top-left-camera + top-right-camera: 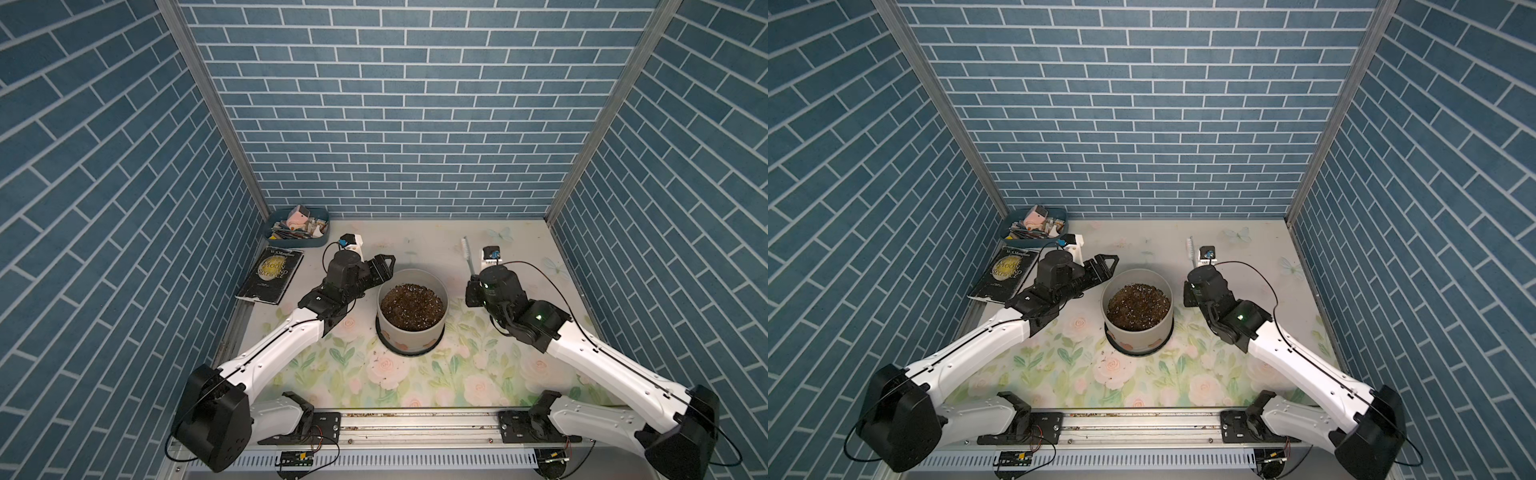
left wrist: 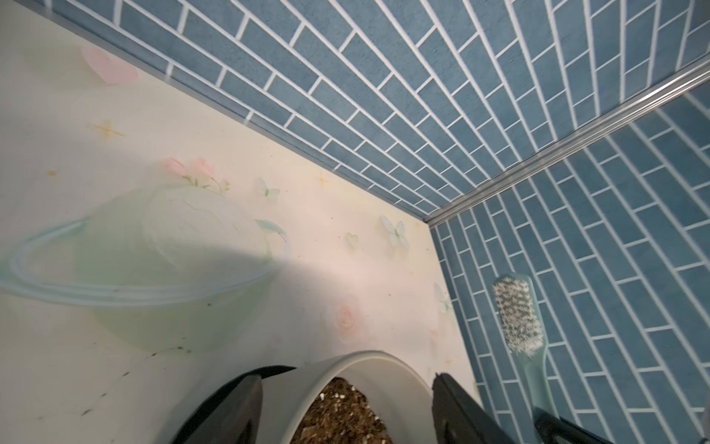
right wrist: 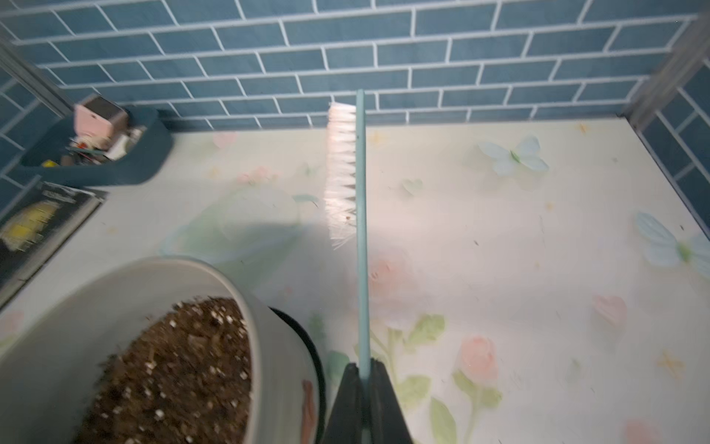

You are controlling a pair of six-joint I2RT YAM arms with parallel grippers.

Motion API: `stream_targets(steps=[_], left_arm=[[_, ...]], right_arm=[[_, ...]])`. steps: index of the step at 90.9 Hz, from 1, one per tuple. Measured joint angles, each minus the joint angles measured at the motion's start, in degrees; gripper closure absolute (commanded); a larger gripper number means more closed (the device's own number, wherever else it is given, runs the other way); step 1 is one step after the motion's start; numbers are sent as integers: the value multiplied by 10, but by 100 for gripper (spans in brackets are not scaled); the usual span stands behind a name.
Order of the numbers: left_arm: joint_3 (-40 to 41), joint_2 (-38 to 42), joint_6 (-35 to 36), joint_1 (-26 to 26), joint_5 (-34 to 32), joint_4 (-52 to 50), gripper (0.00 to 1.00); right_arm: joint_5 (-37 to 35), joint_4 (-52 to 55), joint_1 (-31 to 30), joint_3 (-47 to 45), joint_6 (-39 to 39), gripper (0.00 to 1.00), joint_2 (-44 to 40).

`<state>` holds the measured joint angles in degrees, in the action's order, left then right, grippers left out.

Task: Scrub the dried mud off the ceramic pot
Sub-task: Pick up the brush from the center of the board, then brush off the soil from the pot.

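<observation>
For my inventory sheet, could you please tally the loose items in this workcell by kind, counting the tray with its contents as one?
ceramic pot: 1
scrubbing brush: 1
book: 1
blue tray: 1
Total: 4

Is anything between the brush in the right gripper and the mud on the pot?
Nothing visible. Only bare floral mat lies between the brush and the ceramic pot; the dried mud on its outer wall is uncovered.

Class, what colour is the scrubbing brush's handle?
Pale teal plastic brush handle; clearest in the right wrist view.
</observation>
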<state>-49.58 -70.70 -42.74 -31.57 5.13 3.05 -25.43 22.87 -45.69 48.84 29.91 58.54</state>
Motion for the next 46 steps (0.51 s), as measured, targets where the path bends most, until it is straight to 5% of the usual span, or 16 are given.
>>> stream_targets(steps=[23,46], left_arm=[[2,-7,78,-63,-91,-79,27],[13,-7,104,-62,-115,-92,45]], right_arm=[[14,35,-38,-193,104,100,-58],[-22,44,-99,-215,174,100,-34]])
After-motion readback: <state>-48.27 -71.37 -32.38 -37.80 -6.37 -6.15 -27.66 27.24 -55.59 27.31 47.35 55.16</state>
